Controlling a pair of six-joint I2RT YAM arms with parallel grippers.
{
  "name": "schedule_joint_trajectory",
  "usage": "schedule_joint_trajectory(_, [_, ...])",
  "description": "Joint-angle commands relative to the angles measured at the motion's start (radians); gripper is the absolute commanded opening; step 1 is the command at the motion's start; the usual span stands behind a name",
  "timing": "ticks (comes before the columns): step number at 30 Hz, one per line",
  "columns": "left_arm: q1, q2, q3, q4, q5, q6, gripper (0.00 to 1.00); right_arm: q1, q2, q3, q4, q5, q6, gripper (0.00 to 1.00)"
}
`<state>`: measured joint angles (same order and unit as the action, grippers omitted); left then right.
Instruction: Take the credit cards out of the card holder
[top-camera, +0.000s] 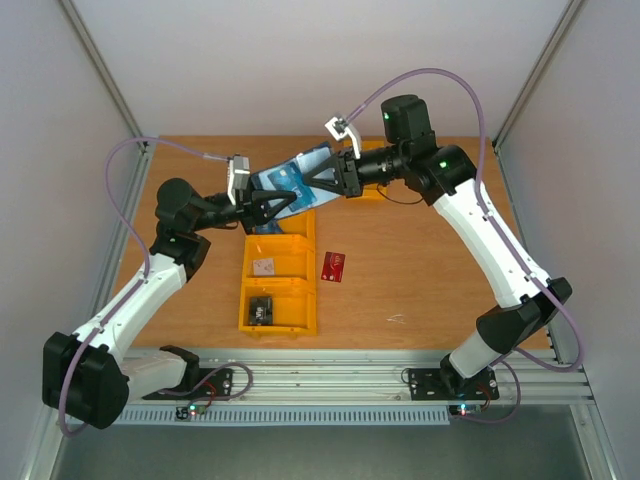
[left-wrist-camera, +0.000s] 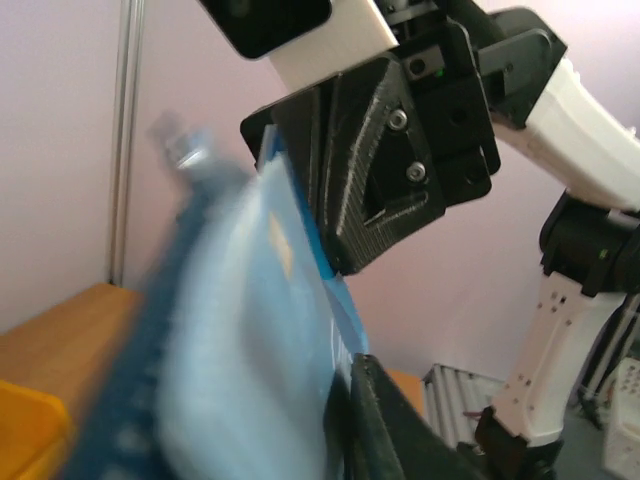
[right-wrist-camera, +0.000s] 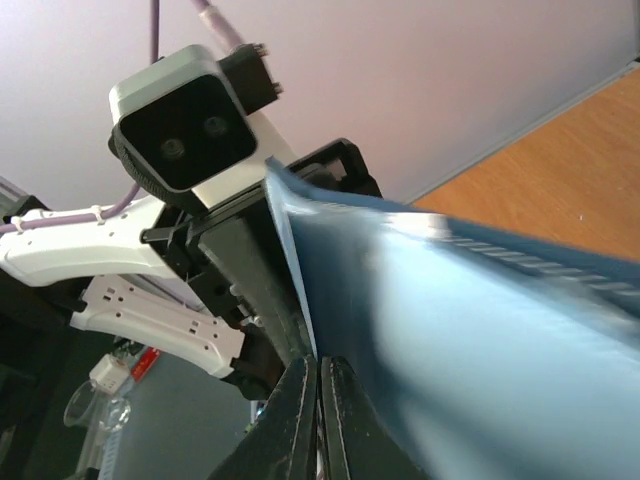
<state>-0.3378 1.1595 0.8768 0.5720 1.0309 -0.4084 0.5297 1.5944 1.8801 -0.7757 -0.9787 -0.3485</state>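
Note:
The card holder (top-camera: 272, 181) is held open in the air over the back of the table, between both grippers. My left gripper (top-camera: 287, 205) is shut on its lower edge; in the left wrist view the holder (left-wrist-camera: 210, 350) is a blurred navy and grey-blue mass beside my finger (left-wrist-camera: 390, 420). My right gripper (top-camera: 322, 183) is shut on the edge of the holder. In the right wrist view the jaws (right-wrist-camera: 320, 365) are pressed together on that thin edge (right-wrist-camera: 288, 255). A red card (top-camera: 334, 266) lies flat on the table.
A yellow compartment bin (top-camera: 243, 290) stands on the table under the left gripper, with a small pale item (top-camera: 263, 266) and a dark item (top-camera: 262, 311) in it. Another yellow object (top-camera: 372, 191) shows behind the right gripper. Grey walls enclose the table.

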Motion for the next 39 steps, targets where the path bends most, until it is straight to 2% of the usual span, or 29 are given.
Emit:
schedule_joint_trajectory(1, [-0.006, -0.005, 0.009, 0.057, -0.051, 0.02, 0.08, 0.01, -0.008, -0.018, 0.041, -0.03, 0.013, 0.01])
schedule_joint_trajectory(2, [-0.006, -0.008, 0.006, 0.053, -0.054, 0.02, 0.02, 0.01, -0.01, -0.024, 0.04, -0.03, 0.011, 0.01])
schedule_joint_trajectory(3, [-0.006, -0.011, 0.003, 0.049, -0.06, 0.02, 0.0, 0.01, -0.009, -0.025, 0.036, -0.034, 0.012, 0.01])
schedule_joint_trajectory(5, [-0.006, -0.015, -0.002, 0.047, -0.068, 0.017, 0.0, 0.012, 0.002, -0.023, 0.018, -0.044, 0.016, 0.02])
schedule_joint_trajectory(11, [-0.006, -0.021, -0.006, 0.062, -0.07, 0.01, 0.0, 0.011, 0.002, -0.069, -0.009, -0.011, -0.01, 0.18])
schedule_joint_trajectory(17, [-0.006, -0.022, -0.007, 0.071, -0.062, 0.002, 0.0, 0.011, -0.002, -0.113, -0.013, 0.01, -0.023, 0.19])
schedule_joint_trajectory(23, [-0.006, -0.023, -0.006, 0.075, -0.054, -0.003, 0.0, 0.019, -0.005, -0.149, -0.031, 0.055, -0.056, 0.29])
schedule_joint_trajectory(27, [-0.006, -0.023, -0.004, 0.073, -0.05, -0.007, 0.0, 0.019, -0.007, -0.156, -0.043, 0.07, -0.073, 0.32])
schedule_joint_trajectory(33, [-0.006, -0.015, 0.006, 0.082, -0.036, -0.026, 0.0, 0.047, -0.013, -0.14, -0.038, 0.017, -0.112, 0.32])
schedule_joint_trajectory(39, [-0.007, -0.021, 0.003, 0.075, -0.03, -0.03, 0.0, 0.05, -0.042, -0.152, 0.004, 0.003, -0.103, 0.14])
